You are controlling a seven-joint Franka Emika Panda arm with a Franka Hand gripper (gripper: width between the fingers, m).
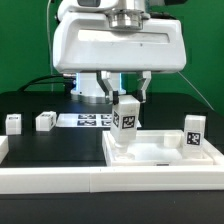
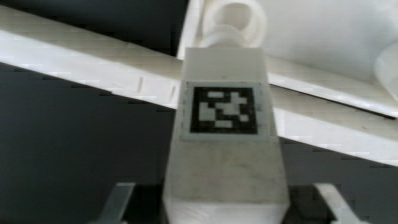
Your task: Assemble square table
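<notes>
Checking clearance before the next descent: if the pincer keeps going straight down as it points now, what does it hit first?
The pincer is shut on a leg pointing down, so the leg's lower end would likely meet the square tabletop first, near its corner. Exact depth alignment is unclear.

The exterior view looks from the front, low and close, straight at the arm above the black table (image 1: 40, 150). The wrist view sits on the arm and looks down along the gripper (image 2: 210, 195), very close. Both views show the same tagged leg (image 1: 125, 115) and the white top (image 1: 160, 150).
</notes>
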